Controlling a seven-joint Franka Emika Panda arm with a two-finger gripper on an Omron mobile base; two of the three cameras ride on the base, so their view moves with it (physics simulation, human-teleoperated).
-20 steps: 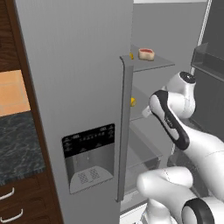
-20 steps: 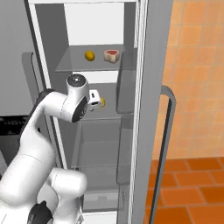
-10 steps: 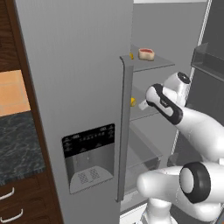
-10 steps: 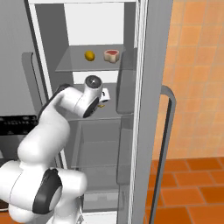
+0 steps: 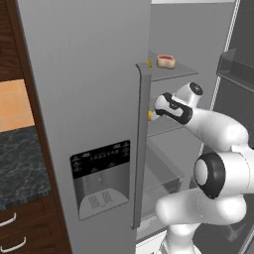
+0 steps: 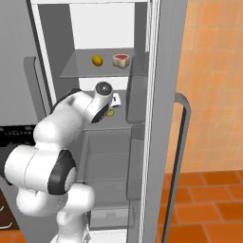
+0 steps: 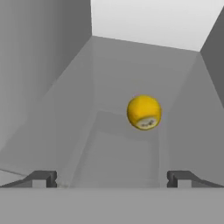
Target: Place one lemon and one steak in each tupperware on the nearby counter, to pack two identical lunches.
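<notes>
On the fridge's middle shelf lies a yellow lemon (image 7: 144, 112), a short way ahead of my gripper (image 7: 112, 179). The gripper is open, its two dark fingertips (image 7: 43, 178) set wide with nothing between them. From the right base view the same lemon (image 6: 110, 113) sits just below my hand. On the upper glass shelf rest another lemon (image 6: 97, 60) and a pink steak (image 6: 121, 60). The steak (image 5: 165, 61) also shows in the left base view, with the lower lemon (image 5: 150, 115) half hidden by the door edge. The tupperware is out of view.
The closed grey fridge door (image 5: 94, 124) with its dispenser stands left of my arm, its vertical handle (image 5: 141, 149) close by. The open door (image 6: 161, 118) stands to the right. The speckled counter (image 5: 20, 163) lies further left. A drawer (image 6: 107, 156) sits below the shelf.
My arm has stretched deeper into the fridge, bringing the hand over the middle shelf toward the lower lemon. The gripper has stayed open. The food has not moved.
</notes>
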